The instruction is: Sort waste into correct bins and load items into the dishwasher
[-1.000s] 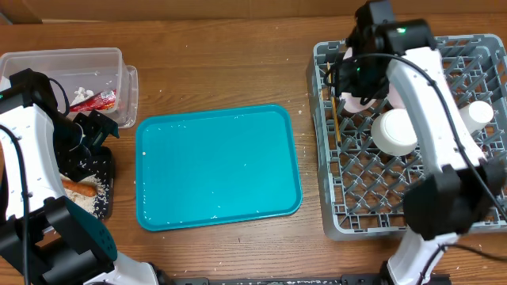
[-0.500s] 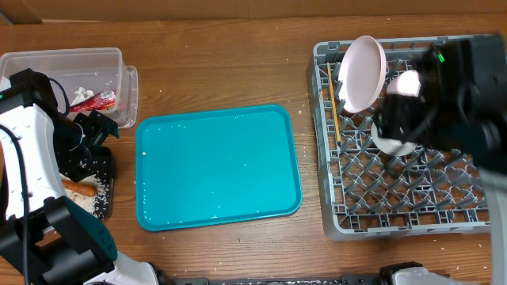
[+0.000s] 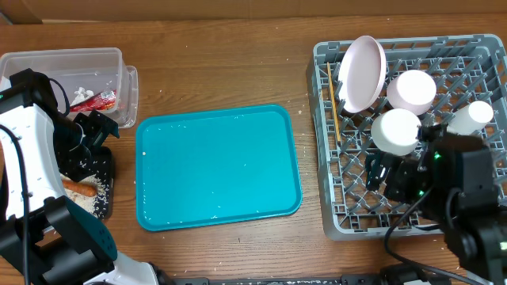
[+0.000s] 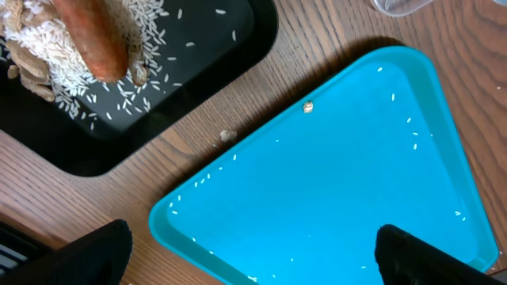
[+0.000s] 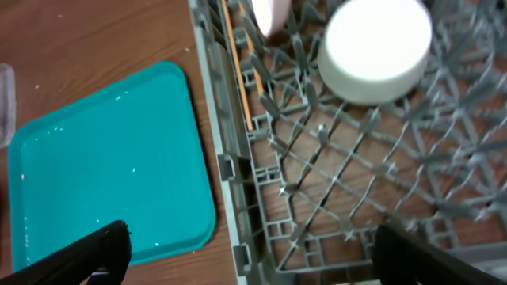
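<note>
since a moment ago our right arm has pulled back to the 6 o'clock side of the grey dish rack (image 3: 348,214). our right claw (image 3: 388,170) is wide open and holds nothing. in the rack the pale plate (image 3: 363,73) stands on its edge at 11 o'clock, the chopsticks (image 3: 333,107) lie by the 9 o'clock wall, and the pale bowl (image 3: 412,89) sits upside down. our left claw (image 3: 95,131) is open too, between the clear tub (image 3: 47,67) and the black tray (image 3: 103,170) with the carrot (image 3: 78,188).

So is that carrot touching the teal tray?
Apart. The left wrist view shows the carrot lying on rice in the black tray, with bare table between that and the teal tray.
</note>
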Action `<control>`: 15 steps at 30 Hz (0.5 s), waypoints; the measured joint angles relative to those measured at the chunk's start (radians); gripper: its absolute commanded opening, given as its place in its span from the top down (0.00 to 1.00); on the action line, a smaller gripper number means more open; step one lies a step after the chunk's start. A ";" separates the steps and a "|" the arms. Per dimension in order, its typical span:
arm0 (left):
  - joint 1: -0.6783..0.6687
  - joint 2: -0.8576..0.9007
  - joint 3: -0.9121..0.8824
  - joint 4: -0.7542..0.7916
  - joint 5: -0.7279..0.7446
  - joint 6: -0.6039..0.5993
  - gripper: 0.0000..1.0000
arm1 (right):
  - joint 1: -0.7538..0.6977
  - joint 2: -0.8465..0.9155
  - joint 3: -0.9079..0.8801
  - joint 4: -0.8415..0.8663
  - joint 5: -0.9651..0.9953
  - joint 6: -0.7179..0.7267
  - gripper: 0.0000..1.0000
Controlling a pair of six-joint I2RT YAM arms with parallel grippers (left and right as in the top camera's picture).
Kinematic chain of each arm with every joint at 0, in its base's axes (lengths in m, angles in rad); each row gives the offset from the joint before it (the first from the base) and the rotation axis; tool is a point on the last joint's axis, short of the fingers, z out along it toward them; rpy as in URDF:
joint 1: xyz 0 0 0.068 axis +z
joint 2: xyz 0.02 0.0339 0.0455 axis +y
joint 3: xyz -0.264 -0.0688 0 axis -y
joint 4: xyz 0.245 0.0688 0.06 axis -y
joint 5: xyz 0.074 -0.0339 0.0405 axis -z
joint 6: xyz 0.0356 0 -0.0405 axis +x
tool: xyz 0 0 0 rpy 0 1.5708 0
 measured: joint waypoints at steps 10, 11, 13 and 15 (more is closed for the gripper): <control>0.000 0.000 0.000 -0.001 0.000 0.000 0.00 | 0.000 0.084 -0.035 0.006 -0.011 0.154 0.00; 0.000 0.000 0.000 0.000 0.000 0.000 0.00 | 0.000 0.096 -0.035 0.006 -0.012 0.158 0.00; 0.000 0.000 0.000 0.000 0.000 0.000 0.00 | 0.000 0.124 -0.035 0.007 -0.011 0.163 0.00; 0.000 0.000 0.000 0.000 0.000 0.000 0.00 | 0.000 0.154 -0.035 0.007 -0.011 0.168 0.00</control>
